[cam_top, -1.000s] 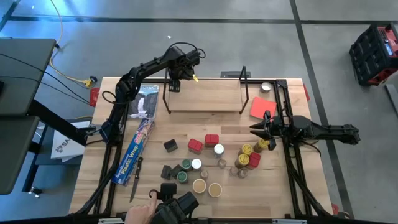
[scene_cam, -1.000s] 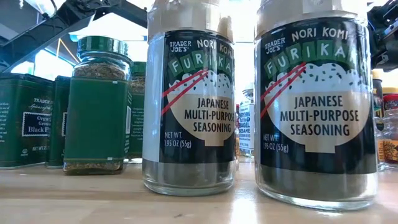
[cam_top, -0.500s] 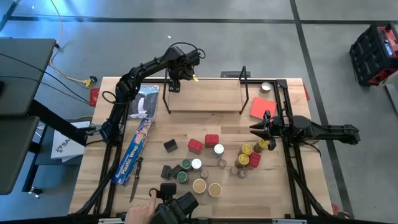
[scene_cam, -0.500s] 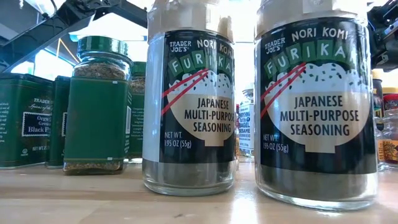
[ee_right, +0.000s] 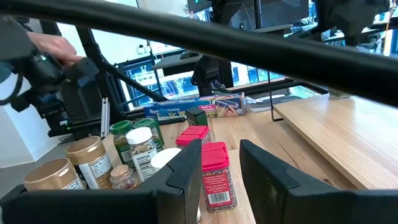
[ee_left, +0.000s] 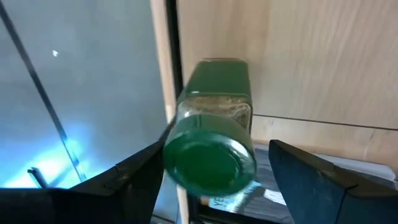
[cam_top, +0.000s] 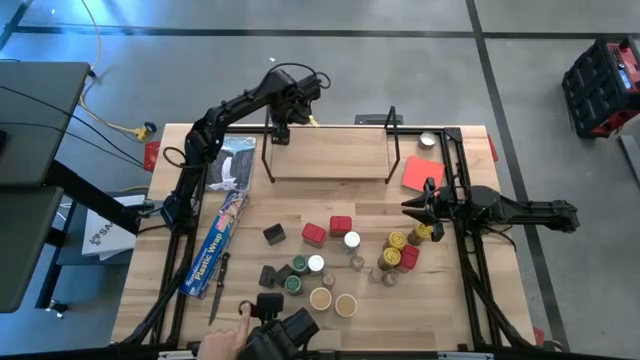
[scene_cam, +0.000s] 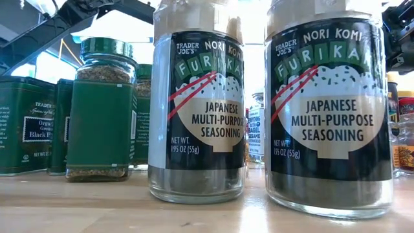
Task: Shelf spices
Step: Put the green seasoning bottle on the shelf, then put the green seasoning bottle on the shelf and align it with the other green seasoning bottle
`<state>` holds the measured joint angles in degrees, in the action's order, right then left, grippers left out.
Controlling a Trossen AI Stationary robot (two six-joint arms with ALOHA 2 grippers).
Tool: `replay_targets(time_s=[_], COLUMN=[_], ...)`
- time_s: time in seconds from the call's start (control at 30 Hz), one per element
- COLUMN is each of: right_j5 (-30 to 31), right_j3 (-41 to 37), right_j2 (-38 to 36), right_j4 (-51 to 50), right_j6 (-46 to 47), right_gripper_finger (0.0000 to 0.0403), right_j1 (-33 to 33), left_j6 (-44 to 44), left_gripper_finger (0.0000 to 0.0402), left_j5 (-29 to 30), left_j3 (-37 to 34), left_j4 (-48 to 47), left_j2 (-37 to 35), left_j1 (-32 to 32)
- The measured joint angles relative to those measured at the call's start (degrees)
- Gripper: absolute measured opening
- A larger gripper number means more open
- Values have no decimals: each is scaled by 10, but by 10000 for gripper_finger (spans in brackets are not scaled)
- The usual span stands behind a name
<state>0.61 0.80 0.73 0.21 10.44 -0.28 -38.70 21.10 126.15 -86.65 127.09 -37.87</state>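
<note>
Green-lidded jar seen between spread fingers of left gripper at shelf corner, right gripper parked, jaws slightly parted, nothing pinched.

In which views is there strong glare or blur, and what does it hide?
Low view: the window behind is blown out white, and the two near furikake jars fill the frame, hiding the table beyond. Left wrist view: the green-lidded jar is soft, and blue glare spreads on the floor. High view: evenly lit and sharp.

Furikake jars block low view; lids cut off; shelf hidden.
</note>
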Motion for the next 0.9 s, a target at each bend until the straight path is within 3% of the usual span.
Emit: replay_targets(time_s=[0.47, 0.73, 0.9], right_j5=[0, 0, 0], right_j3=[0, 0, 0], right_j2=[0, 0, 0], right_j4=[0, 0, 0], right_j6=[0, 0, 0], right_gripper_finger=[103, 103, 103], right_j1=[0, 0, 0], left_j6=[16, 197, 312], left_gripper_finger=[283, 282, 282], left_j5=[6, -12, -16], left_j3=[64, 64, 35], left_j4=[-21, -32, -34], left_j2=[-7, -62, -123], left_j1=[11, 75, 165])
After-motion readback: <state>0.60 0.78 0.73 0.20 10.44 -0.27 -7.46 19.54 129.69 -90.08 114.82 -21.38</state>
